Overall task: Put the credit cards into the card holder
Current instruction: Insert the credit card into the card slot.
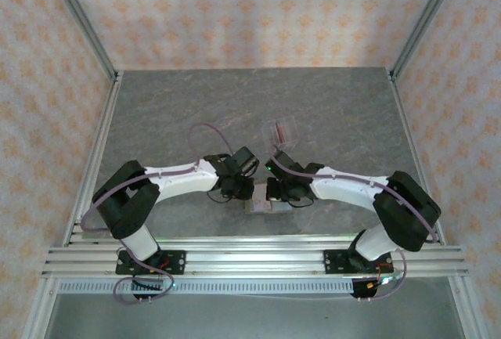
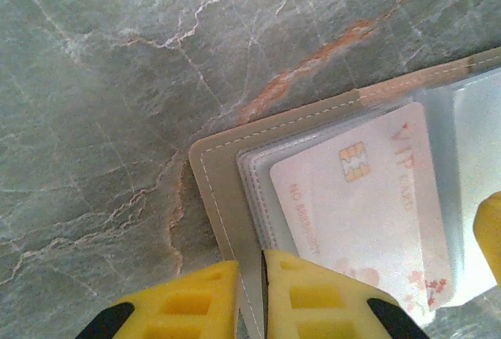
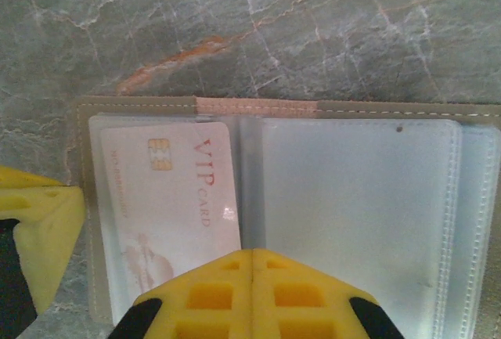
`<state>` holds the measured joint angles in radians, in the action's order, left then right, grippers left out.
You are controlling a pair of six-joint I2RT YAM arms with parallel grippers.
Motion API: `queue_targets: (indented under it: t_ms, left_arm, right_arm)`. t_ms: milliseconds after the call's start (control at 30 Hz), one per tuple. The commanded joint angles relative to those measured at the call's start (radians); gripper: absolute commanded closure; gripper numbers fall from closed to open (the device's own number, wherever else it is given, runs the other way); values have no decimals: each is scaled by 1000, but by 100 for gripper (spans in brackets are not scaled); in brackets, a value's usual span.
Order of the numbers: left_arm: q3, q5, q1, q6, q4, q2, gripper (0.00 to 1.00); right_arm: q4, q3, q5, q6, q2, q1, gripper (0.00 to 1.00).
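The card holder (image 3: 376,109) lies open on the stone table, tan cover underneath and clear sleeves facing up. A pale credit card (image 3: 168,198) with a gold chip and red "VIP CARD" lettering sits in its left sleeve. My left gripper (image 2: 250,265) is shut on the tan cover's edge (image 2: 227,174), which runs between its yellow fingers beside the same card (image 2: 368,206). My right gripper (image 3: 252,254) is shut, fingertips together over the holder's middle fold. From above, both grippers (image 1: 239,190) (image 1: 275,192) meet over the holder (image 1: 258,206) near the table's front.
A clear plastic rack (image 1: 280,131) with something reddish in it stands just behind the two grippers. An aluminium frame rail (image 1: 250,257) runs along the front edge, and patterned walls enclose the table. Bare stone stretches behind and to both sides.
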<state>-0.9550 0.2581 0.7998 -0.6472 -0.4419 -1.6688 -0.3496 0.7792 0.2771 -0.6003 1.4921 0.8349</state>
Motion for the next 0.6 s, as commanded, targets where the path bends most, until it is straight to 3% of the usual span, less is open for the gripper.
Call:
queue_targets:
  t_ms: [0,567]
  left_arm:
    - [-10,-14,11,-8,2,-19,85]
    - [62,-8,16,-28,52,-39,85]
  right_arm:
    - [7,24,-22,17,24,-5,100]
    - [85,-1,49,-19,48,-3,100]
